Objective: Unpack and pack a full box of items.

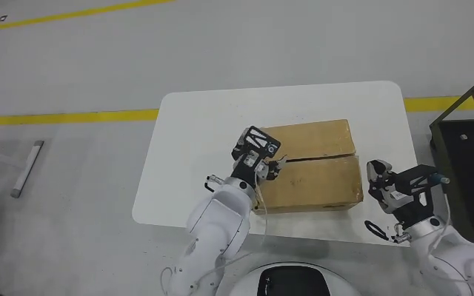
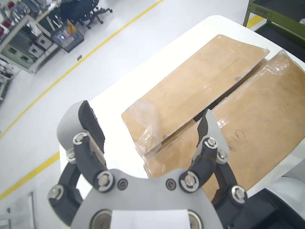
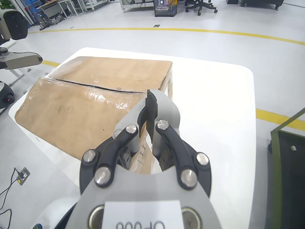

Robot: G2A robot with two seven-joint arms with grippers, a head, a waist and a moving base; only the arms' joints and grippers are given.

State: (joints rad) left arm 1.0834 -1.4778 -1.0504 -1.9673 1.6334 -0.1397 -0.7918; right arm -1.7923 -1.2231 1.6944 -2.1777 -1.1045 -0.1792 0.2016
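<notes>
Top view: we see cardboard box [image 1: 311,166] closed on white table [image 1: 192,126]. Left gripper [image 1: 272,166] over box's left end, at seam [image 1: 318,157]. Right gripper [image 1: 376,177] just beyond box's right end.
Left wrist view: we see fingers [image 2: 91,122] spread wide, holding nothing, one tip at seam.
Right wrist view: we see fingers [image 3: 164,106] pressed together, empty, beside box corner.

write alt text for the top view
A closed cardboard box with a seam along its top lies on a white table. The open left gripper is over one end of the seam; the shut right gripper is beside the other end.
</notes>
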